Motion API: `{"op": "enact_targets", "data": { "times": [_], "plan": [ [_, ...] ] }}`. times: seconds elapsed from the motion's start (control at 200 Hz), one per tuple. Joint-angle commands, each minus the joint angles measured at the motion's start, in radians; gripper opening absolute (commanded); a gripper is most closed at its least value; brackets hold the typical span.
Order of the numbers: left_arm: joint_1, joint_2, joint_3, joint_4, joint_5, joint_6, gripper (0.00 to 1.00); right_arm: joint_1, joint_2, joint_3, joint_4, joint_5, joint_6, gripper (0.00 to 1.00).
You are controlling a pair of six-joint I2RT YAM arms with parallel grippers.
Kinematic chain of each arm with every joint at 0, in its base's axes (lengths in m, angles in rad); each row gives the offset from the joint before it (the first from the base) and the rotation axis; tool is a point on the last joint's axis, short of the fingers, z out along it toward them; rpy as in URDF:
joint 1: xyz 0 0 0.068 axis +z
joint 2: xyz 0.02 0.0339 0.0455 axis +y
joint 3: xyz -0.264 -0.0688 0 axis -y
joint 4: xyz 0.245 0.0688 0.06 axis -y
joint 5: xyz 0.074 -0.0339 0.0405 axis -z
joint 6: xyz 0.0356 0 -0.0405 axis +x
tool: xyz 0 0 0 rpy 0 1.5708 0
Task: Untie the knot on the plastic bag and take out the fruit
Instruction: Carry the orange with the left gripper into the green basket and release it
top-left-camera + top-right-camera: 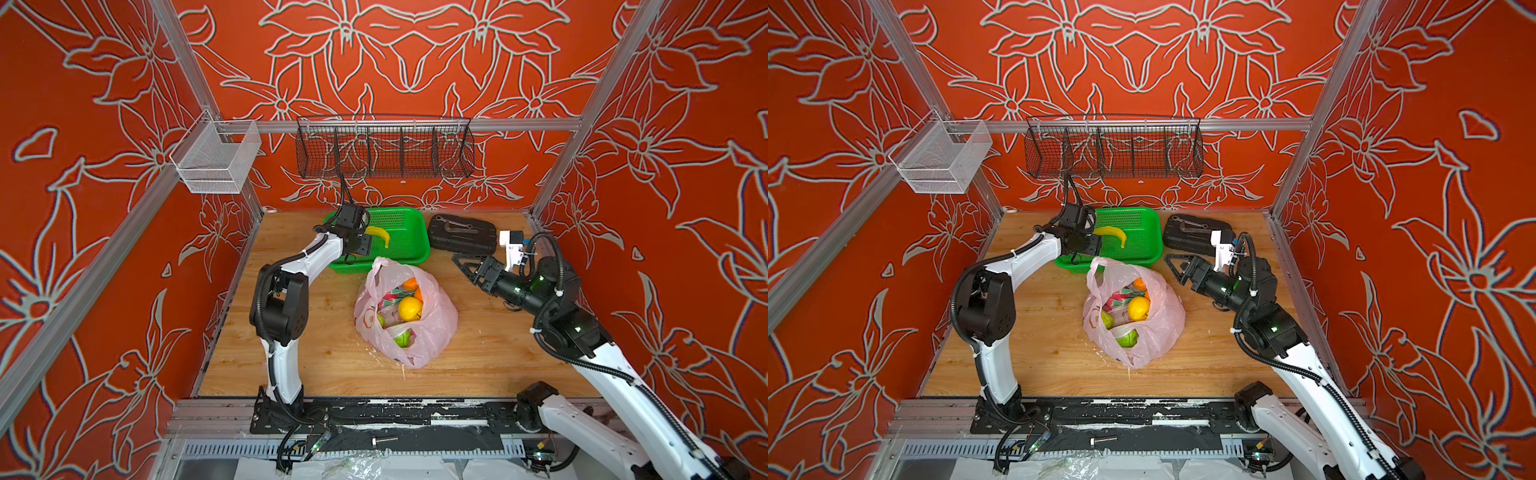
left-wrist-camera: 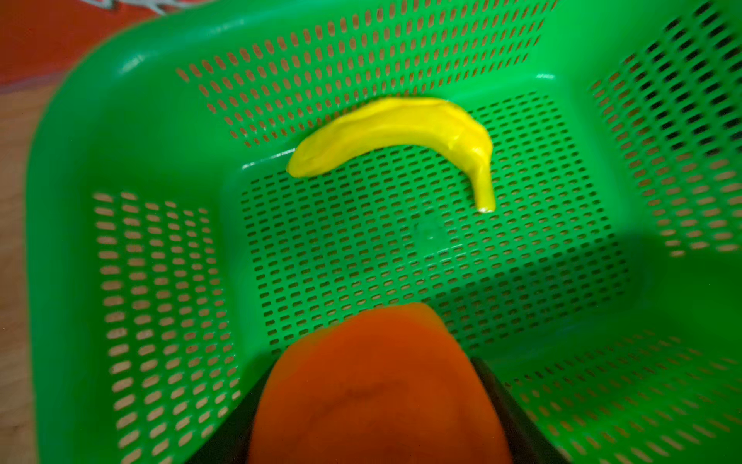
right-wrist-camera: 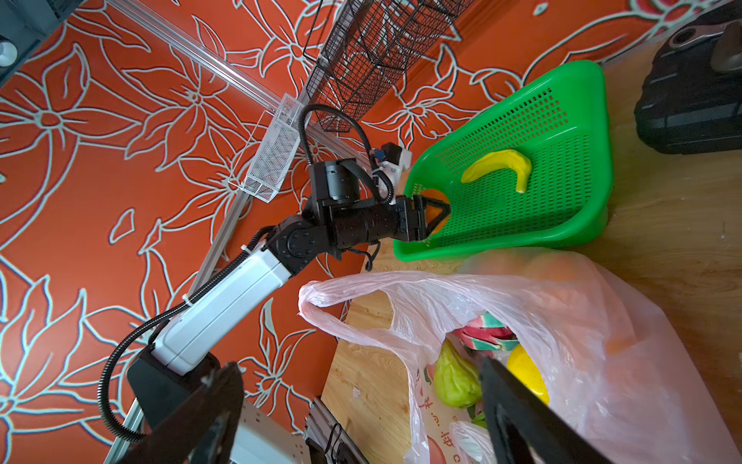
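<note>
Left hand: our left hand [image 3: 441, 213] grasps an orange round toy fruit [image 2: 373, 381] and holds it over the floor of the green perforated plastic basket [image 2: 120, 160]; it is not yet let go.
Basket: a curved yellow toy banana [image 2: 401, 124] lies inside, and we see no other fruit lying there.
Knot: we find no knot. The pink handle ear [image 1: 380, 266] stands loose, so we judge the untying done.
Bag: the thin, translucent pale-pink plastic bag [image 1: 436, 328] sits mid-way on the light wooden desk [image 1: 324, 353], just in front of the basket, with its mouth gaping.
Fruit left: inside we see a yellow round fruit [image 1: 410, 307], another orange one [image 1: 410, 284], a pink-red dragon fruit [image 1: 390, 297] and two green fruits [image 1: 402, 340]. More may hide under the plastic.
Right hand: our right hand [image 1: 464, 268] is released and empty, hovering just right of the bag.
Progress: we judge the emptying barely begun, with one fruit on its way and at least five to lift out.
</note>
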Motion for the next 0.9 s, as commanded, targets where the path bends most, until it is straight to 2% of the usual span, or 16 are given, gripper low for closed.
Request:
{"op": "enact_targets", "data": {
  "times": [0.0, 0.315, 0.606, 0.896],
  "plan": [
    [0.017, 0.057, 0.051, -0.076, 0.005, 0.021, 0.41, 0.002, -0.018, -0.017, -0.008, 0.024, 0.000, 0.93],
    [0.043, 0.229, 0.233, -0.257, -0.010, 0.060, 0.42, 0.002, -0.023, -0.017, -0.014, 0.023, -0.001, 0.93],
    [0.052, 0.268, 0.290, -0.309, 0.019, 0.052, 0.65, 0.002, -0.044, -0.019, -0.022, 0.034, 0.001, 0.93],
    [0.054, 0.192, 0.265, -0.278, 0.037, 0.050, 0.87, 0.002, -0.042, -0.010, -0.044, 0.038, -0.009, 0.93]
  ]
}}
